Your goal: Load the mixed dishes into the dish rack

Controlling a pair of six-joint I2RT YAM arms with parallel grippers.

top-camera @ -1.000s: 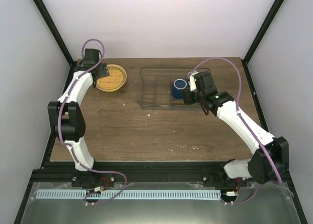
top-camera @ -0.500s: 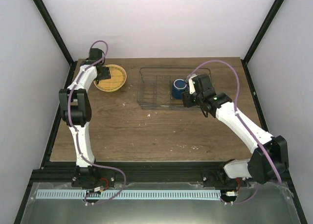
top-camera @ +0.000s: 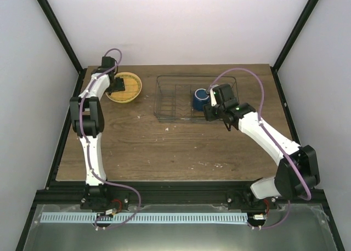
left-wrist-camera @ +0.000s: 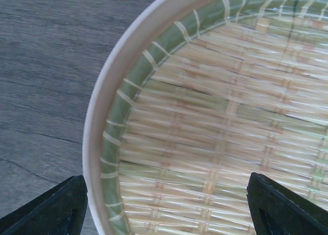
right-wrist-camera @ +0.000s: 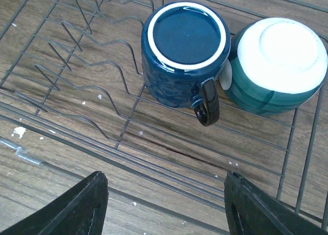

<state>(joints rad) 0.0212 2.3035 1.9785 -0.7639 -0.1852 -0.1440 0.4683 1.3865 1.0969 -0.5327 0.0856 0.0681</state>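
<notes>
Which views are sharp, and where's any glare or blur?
Top external: even, soft light, sharp, faint shadows on the table. Left wrist: woven plate crisp with sheen; left fingers dark and soft at the corners. Right wrist: blue mug and cup sharp, cup's white base very bright; right fingers blurred.

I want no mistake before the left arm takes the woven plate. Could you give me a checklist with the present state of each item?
1. Left gripper open: ok.
2. It straddles the rim of the woven plate: ok.
3. Dish rack divider slots free: ok.
4. Mug and cup upside down in the rack: ok.
5. Right gripper open and empty: ok.
</notes>
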